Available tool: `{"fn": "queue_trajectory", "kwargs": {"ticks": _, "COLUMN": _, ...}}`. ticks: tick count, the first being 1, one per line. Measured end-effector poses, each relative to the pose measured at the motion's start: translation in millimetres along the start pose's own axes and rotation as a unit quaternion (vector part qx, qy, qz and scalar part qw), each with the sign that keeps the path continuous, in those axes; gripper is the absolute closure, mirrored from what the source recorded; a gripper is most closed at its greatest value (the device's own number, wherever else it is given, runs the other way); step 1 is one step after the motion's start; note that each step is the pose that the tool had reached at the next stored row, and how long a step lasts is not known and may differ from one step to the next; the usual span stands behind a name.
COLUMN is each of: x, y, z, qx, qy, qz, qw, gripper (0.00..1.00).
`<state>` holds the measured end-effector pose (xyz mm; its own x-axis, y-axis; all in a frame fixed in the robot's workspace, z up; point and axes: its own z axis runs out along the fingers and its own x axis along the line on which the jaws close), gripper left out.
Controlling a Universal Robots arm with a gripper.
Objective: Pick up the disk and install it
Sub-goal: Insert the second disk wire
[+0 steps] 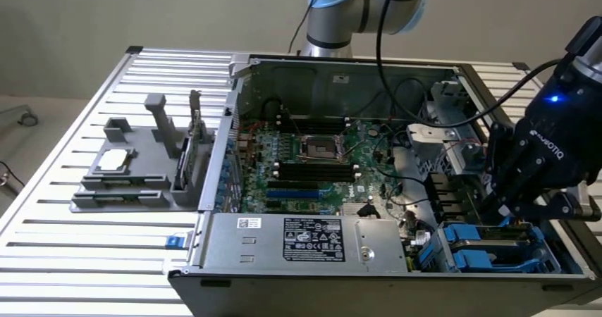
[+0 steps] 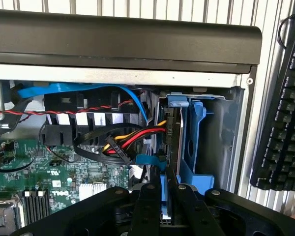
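The disk [image 2: 162,199] stands on edge in the drive bay at the open computer case's front corner, and I see its blue carrier rim and dark edge. My gripper [image 2: 163,189] is shut on that rim, with its black fingers [image 2: 148,206] pressed to either side. In the exterior view the gripper [image 1: 512,215] reaches down into the bay at the lower right, where the disk [image 1: 498,231] sits among blue carrier frames [image 1: 470,250].
Red, yellow and black power cables [image 2: 132,140] and a blue data cable [image 2: 88,91] run close beside the bay. The motherboard [image 1: 311,162] and power supply [image 1: 301,239] lie inside the case. A keyboard [image 2: 282,123] lies outside it. A grey fixture [image 1: 141,169] stands on the exterior view's left.
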<state>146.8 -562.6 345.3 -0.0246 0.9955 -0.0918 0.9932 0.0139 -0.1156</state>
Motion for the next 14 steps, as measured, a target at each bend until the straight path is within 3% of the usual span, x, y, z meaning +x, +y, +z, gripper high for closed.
{"fn": "queue_trajectory", "kwargs": {"ticks": 14, "x": -2.4, "y": 2.5, "z": 2.8, "qx": -0.0001, "qy": 0.0026, "qz": 0.0, "qw": 1.0, "gripper": 0.84}}
